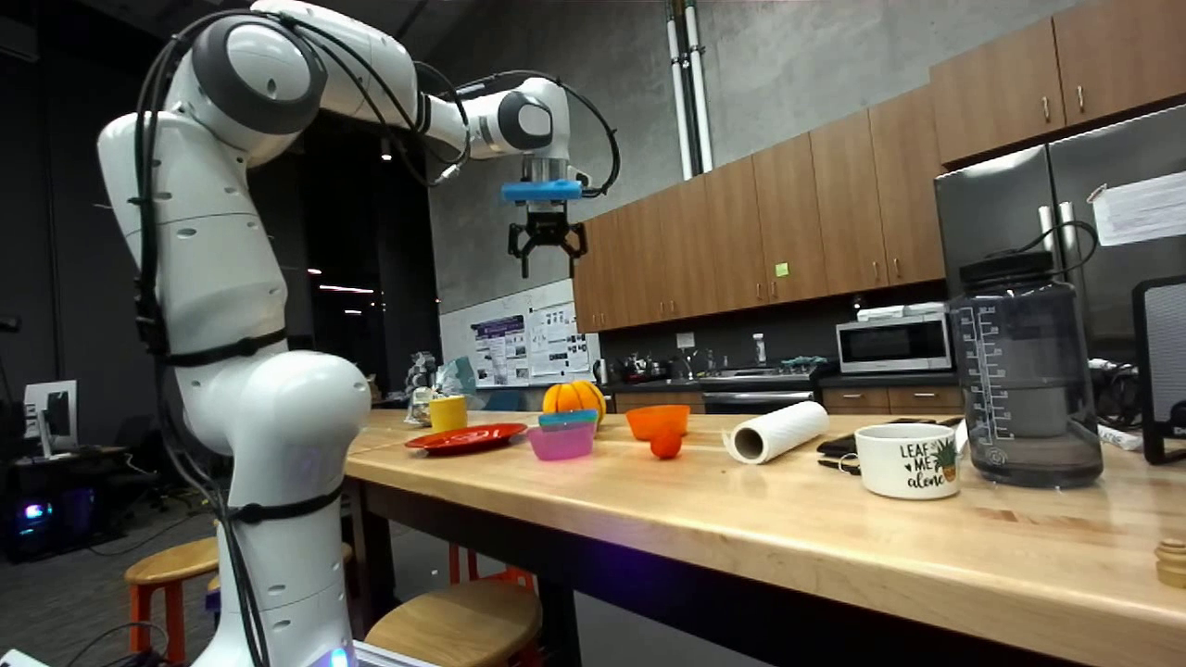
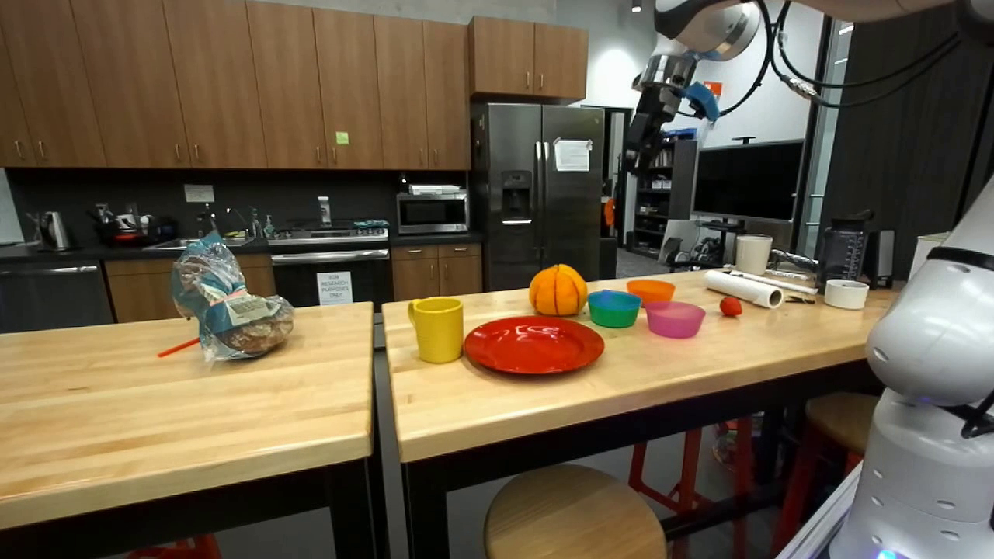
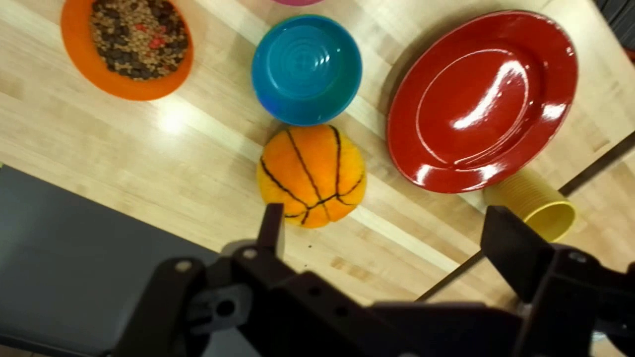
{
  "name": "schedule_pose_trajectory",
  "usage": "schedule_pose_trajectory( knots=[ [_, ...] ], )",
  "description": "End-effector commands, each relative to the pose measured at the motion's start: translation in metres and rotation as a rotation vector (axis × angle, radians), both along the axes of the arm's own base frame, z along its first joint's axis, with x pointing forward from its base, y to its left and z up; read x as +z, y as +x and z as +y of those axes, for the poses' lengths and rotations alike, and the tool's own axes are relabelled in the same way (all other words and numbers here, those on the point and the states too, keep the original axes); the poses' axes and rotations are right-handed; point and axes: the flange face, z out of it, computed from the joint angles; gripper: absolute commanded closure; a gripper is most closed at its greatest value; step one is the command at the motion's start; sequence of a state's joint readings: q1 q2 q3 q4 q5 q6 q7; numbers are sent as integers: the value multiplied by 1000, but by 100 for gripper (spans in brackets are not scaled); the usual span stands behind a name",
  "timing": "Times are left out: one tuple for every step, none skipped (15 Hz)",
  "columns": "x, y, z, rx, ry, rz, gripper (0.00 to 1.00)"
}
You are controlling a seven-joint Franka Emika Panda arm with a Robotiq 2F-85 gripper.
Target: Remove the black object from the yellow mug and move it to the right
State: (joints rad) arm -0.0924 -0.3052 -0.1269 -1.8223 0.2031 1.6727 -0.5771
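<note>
The yellow mug (image 2: pixel 439 330) stands upright near the table's end, beside the red plate, with its handle away from the plate. It also shows behind the plate in an exterior view (image 1: pixel 448 415) and in the wrist view (image 3: pixel 528 192), where one finger covers part of it. The part of its inside that shows is plain yellow. The black object does not show in the mug; it is hidden or out of view. My gripper (image 1: pixel 548 266) is open, with nothing between its fingers, high above the table. In the wrist view the gripper (image 3: pixel 384 212) spans bare wood.
A red plate (image 2: pixel 536 345), stuffed orange ball (image 2: pixel 557 290), blue-green bowl (image 2: pixel 613 310), pink bowl (image 2: pixel 675 319) and orange bowl (image 3: pixel 79 54) of grainy mix stand near the mug. A paper roll (image 1: pixel 783 432), lettered white mug (image 1: pixel 894 463) and water bottle (image 1: pixel 1028 380) stand farther along.
</note>
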Motion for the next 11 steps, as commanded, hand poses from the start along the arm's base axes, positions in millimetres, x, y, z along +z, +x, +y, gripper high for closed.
schedule_pose_trajectory(
  knots=[
    [5, -18, 48, 49, -31, 65, 0],
    [5, -21, 63, 60, -48, 91, 0],
    [4, -25, 75, 60, -76, 116, 0],
    [4, -29, 85, 48, -110, 140, 0],
    [3, -34, 94, 35, -133, 152, 0],
    [0, -39, 101, 16, -157, 174, 0],
    [-2, -45, 106, -6, -180, 197, 0],
    [-5, -51, 111, -21, -193, 219, 0],
    [-7, -57, 116, -36, -204, 240, 0],
    [-9, -64, 120, -45, -210, 259, 0],
    [-11, -70, 124, -52, -218, 279, 0]
  ],
)
